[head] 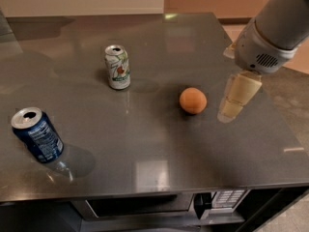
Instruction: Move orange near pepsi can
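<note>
The orange (193, 100) sits on the grey table (154, 144), right of centre. The pepsi can (37, 135), dark blue with a silver top, stands at the front left, far from the orange. My gripper (231, 108) hangs from the arm at the upper right and is just to the right of the orange, a little apart from it and well above the table. Only one cream finger (237, 94) shows plainly.
A white and green can (118, 67) stands behind and left of the orange. The table's right edge (285, 129) is close to the gripper. A microwave front (145, 206) shows below the table's front edge.
</note>
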Tool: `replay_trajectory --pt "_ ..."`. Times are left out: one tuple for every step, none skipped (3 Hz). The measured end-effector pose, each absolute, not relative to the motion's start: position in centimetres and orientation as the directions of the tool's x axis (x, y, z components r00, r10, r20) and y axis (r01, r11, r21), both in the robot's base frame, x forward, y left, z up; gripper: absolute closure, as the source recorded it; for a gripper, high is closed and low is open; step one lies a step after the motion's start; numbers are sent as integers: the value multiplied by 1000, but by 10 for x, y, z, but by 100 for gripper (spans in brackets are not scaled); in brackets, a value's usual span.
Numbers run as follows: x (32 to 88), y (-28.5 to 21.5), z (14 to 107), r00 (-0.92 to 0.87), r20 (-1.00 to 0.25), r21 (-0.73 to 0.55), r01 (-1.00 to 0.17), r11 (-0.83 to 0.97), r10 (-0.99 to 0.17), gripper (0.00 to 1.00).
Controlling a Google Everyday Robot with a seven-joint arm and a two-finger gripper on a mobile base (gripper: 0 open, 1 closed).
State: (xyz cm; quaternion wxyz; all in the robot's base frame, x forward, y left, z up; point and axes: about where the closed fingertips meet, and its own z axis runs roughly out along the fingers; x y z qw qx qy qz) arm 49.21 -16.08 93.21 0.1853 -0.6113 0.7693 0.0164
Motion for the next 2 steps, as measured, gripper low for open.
replay_trajectory --pt "505 -143 912 -173 -334 -179 -953 243 -927 0" --pt "512 -129 892 -165 -355 -164 -958 235 -920 0"
